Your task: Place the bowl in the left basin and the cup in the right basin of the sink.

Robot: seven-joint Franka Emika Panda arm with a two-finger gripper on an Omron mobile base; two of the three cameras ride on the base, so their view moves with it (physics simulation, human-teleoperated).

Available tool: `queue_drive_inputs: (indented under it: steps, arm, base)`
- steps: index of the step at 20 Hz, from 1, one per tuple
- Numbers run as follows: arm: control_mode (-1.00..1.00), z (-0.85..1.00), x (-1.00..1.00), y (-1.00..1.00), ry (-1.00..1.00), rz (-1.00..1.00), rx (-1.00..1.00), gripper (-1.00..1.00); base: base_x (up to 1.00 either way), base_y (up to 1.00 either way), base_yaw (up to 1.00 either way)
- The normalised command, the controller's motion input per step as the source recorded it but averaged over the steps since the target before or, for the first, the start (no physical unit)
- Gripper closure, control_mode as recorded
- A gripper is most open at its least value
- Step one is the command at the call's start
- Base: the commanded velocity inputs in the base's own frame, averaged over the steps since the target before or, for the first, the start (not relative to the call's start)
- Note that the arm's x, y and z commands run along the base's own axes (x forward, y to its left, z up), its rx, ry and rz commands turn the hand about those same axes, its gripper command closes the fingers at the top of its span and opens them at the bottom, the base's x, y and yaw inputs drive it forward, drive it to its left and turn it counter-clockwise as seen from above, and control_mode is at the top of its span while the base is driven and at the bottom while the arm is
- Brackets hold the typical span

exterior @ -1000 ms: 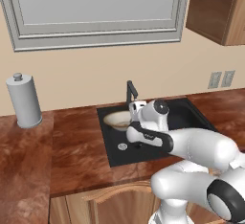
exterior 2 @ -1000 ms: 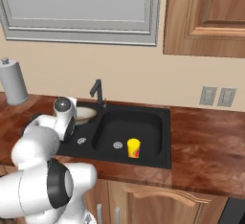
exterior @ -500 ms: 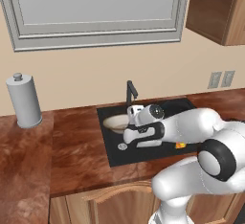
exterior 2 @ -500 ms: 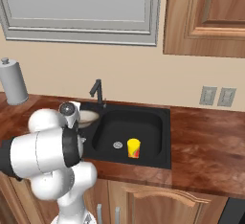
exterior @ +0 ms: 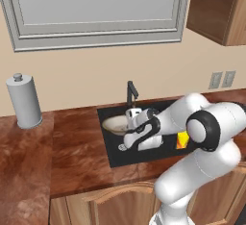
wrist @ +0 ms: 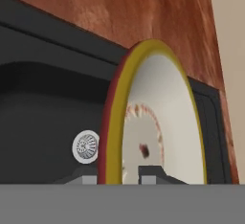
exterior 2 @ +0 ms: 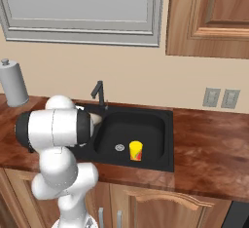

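The jaws stand only a little way apart, one fingertip on each side of the rim of the bowl, so they are pinched on that rim and have the bowl in hold. Seen along the jaws, the bowl is edge-on and close: a wide round dish, cream-white inside with a faint reddish speckled pattern near its middle, a yellow-tan band round the lip and a darker red-brown outer edge.

From the left base view the bowl shows pale and shallow just ahead of the jaws, low inside the left basin, the narrower black well of the sink. Whether it rests on the basin floor or hangs just clear cannot be told. Beyond the bowl's rim a round silver drain lies on the black floor, and the slim black faucet rises behind.

Off to the jaws' right, well apart, the cup stands upright in the right basin, a small yellow tapered tumbler with an orange-red mark near its base, beside that basin's drain.

Around the sink runs the red-brown table. A grey paper towel roll stands on it far to the left.
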Motion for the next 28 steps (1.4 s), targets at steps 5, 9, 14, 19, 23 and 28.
queue_drive_inputs:
  steps: [5,9,14,19,23,28]
  arm:
    - [-1.0,-0.15,0.25,0.07,0.0,0.0,0.0,1.0]
    - [-1.0,-0.12,0.23,0.07,0.02,0.0,0.0,1.0]
    - [-1.0,0.0,0.02,0.0,0.02,0.0,0.0,1.0]
    - [-1.0,0.0,0.0,0.0,0.0,0.0,0.0,-1.0]
    - [-1.0,0.0,0.0,0.0,0.0,0.0,0.0,-1.0]
    - [-1.0,0.1,0.0,0.0,-0.02,0.0,0.0,-1.0]
  base:
    - [0.0,0.0,0.0]
    - [0.0,0.0,0.0]
    - [0.0,0.0,0.0]
    - [0.0,0.0,0.0]
    - [0.0,0.0,0.0]
    - [0.0,0.0,0.0]
